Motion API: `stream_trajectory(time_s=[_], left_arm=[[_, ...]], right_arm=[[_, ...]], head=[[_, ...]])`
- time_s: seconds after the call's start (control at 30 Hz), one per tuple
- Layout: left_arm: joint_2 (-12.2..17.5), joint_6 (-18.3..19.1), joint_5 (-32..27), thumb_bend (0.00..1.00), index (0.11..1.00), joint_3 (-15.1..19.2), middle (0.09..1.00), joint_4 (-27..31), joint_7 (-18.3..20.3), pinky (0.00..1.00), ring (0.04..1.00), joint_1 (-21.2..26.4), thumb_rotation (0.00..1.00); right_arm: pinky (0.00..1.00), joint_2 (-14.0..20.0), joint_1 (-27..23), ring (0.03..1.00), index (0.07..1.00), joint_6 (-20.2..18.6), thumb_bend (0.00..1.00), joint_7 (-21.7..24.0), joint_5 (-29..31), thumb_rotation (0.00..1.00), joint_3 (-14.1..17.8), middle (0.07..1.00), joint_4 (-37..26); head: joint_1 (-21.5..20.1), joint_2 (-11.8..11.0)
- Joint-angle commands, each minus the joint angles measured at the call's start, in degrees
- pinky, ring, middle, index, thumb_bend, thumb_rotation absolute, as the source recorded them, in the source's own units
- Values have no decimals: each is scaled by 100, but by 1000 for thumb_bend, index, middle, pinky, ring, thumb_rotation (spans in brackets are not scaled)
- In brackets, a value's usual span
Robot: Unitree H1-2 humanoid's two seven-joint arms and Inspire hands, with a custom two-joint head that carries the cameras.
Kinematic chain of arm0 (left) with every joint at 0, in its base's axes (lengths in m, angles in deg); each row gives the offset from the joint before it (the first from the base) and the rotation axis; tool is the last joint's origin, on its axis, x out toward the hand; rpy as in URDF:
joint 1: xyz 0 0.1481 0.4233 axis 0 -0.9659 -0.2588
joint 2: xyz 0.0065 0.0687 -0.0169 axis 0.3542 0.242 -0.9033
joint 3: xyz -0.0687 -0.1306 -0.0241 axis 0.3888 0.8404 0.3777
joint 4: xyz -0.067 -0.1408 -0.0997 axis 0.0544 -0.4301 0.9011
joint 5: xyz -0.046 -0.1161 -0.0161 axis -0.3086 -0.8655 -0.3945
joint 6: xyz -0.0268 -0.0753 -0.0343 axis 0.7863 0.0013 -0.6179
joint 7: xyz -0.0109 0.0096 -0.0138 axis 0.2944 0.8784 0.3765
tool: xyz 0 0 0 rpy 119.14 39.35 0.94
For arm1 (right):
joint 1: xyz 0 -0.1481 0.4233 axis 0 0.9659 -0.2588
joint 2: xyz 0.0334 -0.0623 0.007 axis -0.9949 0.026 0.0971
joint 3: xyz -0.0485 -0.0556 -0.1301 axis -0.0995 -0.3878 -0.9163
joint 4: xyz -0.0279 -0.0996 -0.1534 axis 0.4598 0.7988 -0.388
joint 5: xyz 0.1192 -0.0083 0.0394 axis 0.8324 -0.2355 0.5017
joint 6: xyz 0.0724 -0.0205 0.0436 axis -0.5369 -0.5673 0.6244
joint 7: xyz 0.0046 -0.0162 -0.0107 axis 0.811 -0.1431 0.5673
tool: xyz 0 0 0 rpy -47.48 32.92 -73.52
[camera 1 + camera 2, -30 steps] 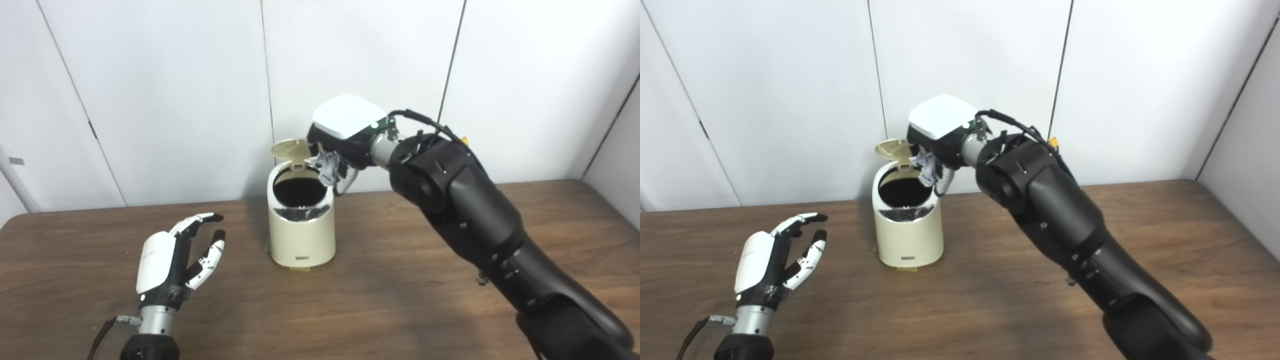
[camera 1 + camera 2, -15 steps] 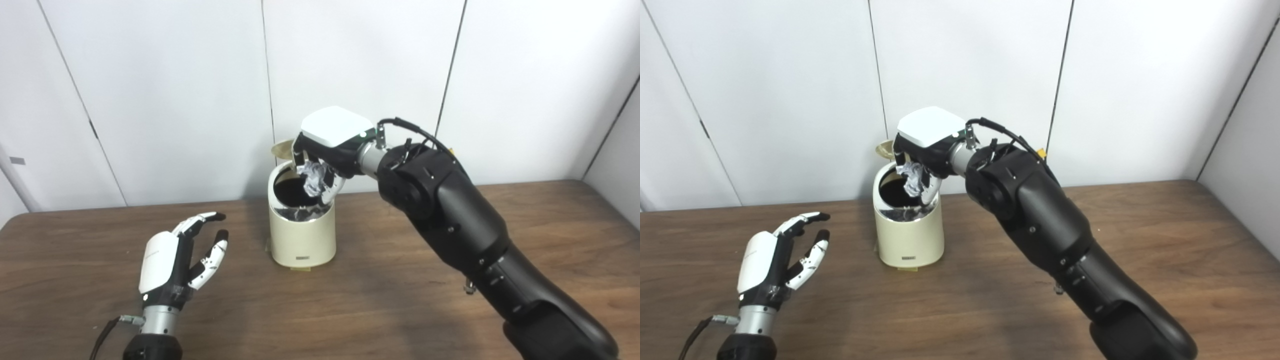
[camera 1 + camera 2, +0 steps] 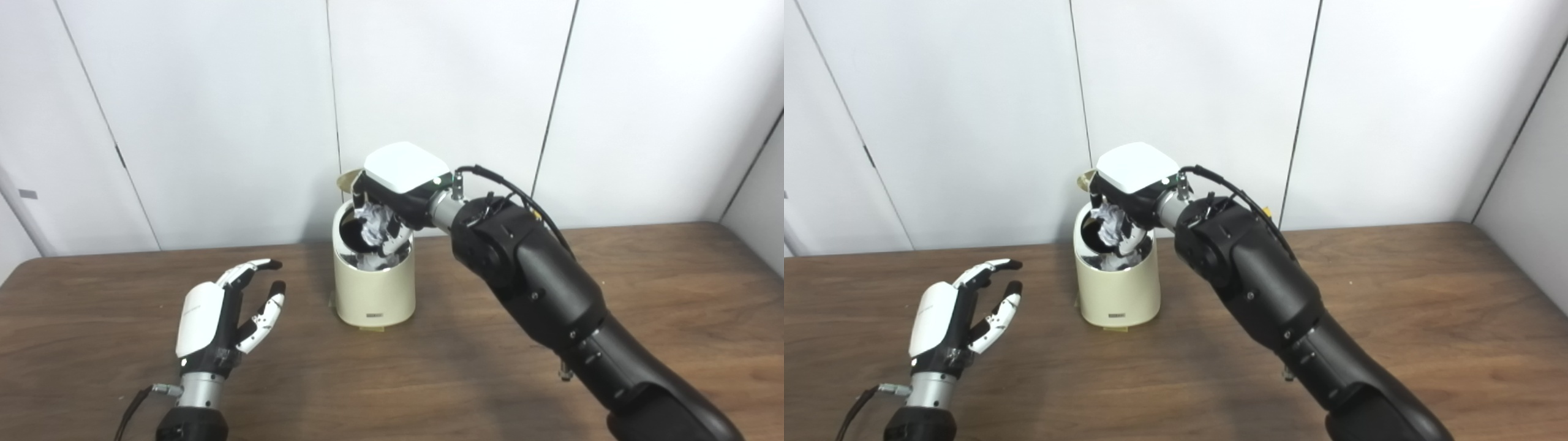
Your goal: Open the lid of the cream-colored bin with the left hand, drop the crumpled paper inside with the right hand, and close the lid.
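Since a second ago your right hand (image 3: pixel 392 196) has swung in from beside the cream-colored bin (image 3: pixel 375 288) to directly over its mouth and dipped lower, carrying the crumpled paper (image 3: pixel 372 222) with it; the whole view has also shifted slightly, so part of that is camera motion. You now have the paper clasped in the right hand's fingers, hanging just at or inside the rim, above the dark opening. The lid (image 3: pixel 346 179) stands open behind the hand, only its edge showing. Your left hand (image 3: pixel 211 318) hovers near the table (image 3: pixel 490 380), left of the bin and apart from it, fingers spread and holding nothing. Watch the release: the paper sits toward the near right side of the opening, so if you let go while a fold catches on a finger or the rim, it could perch on the edge or tumble outside. Your knuckles are close to the raised lid, and a nudge could knock it down early or push the light bin across the table, since nothing steadies it.
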State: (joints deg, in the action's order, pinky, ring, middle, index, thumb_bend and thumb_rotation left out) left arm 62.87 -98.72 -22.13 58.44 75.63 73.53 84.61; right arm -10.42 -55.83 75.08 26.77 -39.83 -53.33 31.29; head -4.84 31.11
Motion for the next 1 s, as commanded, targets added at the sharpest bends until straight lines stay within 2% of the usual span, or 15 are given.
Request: stream_trajectory(time_s=[0.0, 0.1, 0.33, 0.6, 0.63, 0.83, 0.87, 0.9, 0.93, 0.97], left_arm=[[12, -23, 46, 323, 759, 11, 780, 242, -117, 719, 804, 227, 753], [-1, 7, 55, 324, 758, 9, 779, 269, -105, 720, 804, 218, 744], [-6, -69, -14, 330, 762, 8, 781, 239, -107, 716, 801, 213, 724], [8, -70, -35, 340, 752, 5, 782, 240, -77, 724, 805, 211, 760], [14, -80, -38, 340, 753, 1, 783, 237, -72, 722, 804, 213, 764], [30, -101, -42, 341, 756, -5, 781, 233, -68, 720, 800, 216, 763], [27, -111, -60, 342, 757, 0, 781, 233, -69, 723, 800, 213, 761], [25, -123, -76, 343, 757, 3, 780, 234, -70, 724, 800, 211, 758], [23, -122, -82, 344, 757, 4, 780, 235, -72, 723, 801, 210, 754], [22, -122, -91, 345, 755, 5, 779, 235, -69, 722, 801, 210, 754]], right_arm=[[287, 27, -154, 408, 475, 116, 517, -431, 44, 0, 122, 521, -73], [283, 23, -94, 405, 472, 164, 517, -591, 79, 0, 122, 524, -60], [237, 115, -10, 386, 502, 662, 518, -1048, 113, 0, 13, 481, 122], [239, 125, 20, 384, 509, 810, 517, -1231, 78, 0, 9, 481, 209], [288, 128, 29, 404, 490, 810, 513, -1225, 72, 0, 11, 533, 200], [415, 150, 67, 448, 485, 815, 510, -1231, 4, 0, -6, 636, 181], [453, 173, 66, 541, 488, 851, 514, -1255, -37, 71, -32, 663, 182], [484, 189, 66, 594, 555, 892, 712, -1294, -65, 36, -50, 686, 192], [509, 202, 68, 634, 602, 916, 842, -1314, -88, 14, -64, 707, 198], [528, 207, 72, 657, 635, 923, 885, -1317, -102, 7, -72, 726, 198]], head=[[-8, 8], [3, 8], [15, 3], [10, 12], [10, 12], [9, 12], [9, 17], [9, 17], [9, 17], [9, 17]])
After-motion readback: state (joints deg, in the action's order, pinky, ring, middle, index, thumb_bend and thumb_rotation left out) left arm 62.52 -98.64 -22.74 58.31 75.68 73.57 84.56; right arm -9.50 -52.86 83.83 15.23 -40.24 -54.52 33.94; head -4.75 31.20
